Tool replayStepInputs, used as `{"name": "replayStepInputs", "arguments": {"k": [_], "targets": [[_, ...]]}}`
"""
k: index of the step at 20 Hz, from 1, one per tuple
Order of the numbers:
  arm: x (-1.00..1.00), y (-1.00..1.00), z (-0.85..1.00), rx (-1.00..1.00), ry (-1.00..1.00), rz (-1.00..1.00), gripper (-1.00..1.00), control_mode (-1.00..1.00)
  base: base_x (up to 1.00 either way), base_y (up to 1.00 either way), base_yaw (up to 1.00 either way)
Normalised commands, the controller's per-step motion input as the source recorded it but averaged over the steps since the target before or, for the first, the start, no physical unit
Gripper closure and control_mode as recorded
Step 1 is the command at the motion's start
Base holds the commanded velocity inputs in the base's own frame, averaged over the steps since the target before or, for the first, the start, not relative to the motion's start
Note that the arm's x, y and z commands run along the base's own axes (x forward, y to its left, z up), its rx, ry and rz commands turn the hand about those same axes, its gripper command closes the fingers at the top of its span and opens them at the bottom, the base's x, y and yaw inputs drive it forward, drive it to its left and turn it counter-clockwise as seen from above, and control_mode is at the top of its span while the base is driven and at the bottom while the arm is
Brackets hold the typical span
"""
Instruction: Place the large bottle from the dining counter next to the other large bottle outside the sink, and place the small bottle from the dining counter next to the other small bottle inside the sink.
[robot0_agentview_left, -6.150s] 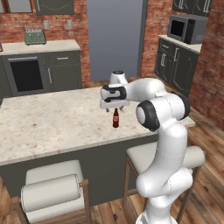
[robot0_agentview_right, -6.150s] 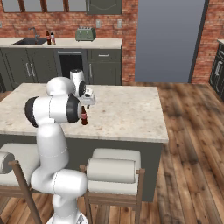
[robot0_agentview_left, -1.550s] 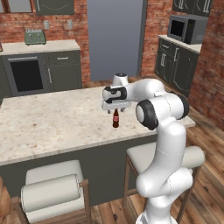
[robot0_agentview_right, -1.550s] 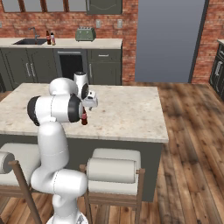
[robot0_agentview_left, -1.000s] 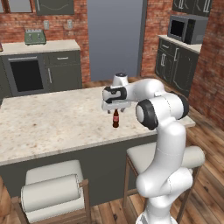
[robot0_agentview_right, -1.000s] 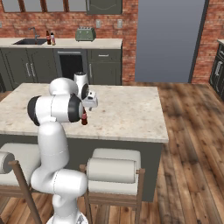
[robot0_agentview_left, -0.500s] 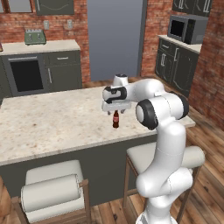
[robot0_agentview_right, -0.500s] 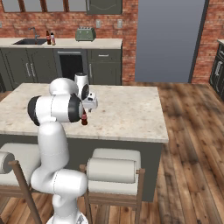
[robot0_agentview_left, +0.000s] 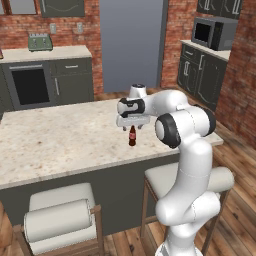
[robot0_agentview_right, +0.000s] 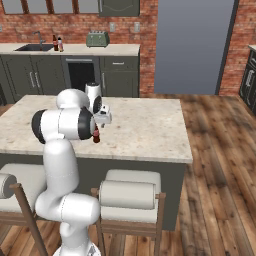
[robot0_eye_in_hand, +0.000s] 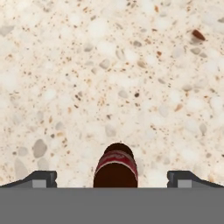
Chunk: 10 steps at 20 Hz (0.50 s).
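Two fingertips spread wide; hand (robot0_eye_in_hand: 112, 178) straddles small bottle (robot0_eye_in_hand: 115, 168), not gripping.

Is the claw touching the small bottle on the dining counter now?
Apart. In the hand view the small bottle stands midway between the open claw fingertips, with bare dining counter showing on both sides.

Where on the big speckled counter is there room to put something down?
The pale beige speckled stone counter lies bare nearly everywhere: the wide stretch left of the short dark brown bottle with the red label toward the far corner, and the strip right of it to the edge. The one crowded spot is that bottle, with the open pincer around its neck.
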Motion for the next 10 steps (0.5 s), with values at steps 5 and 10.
{"name": "replayStepInputs", "arguments": {"k": [5, 10], "targets": [[0.00, 0.00, 0.00, 0.00, 0.00, 0.00, 1.00, -1.00, 0.00, 0.00, 0.00], [0.00, 0.00, 0.00, 0.00, 0.00, 0.00, 1.00, -1.00, 0.00, 0.00, 0.00]]}}
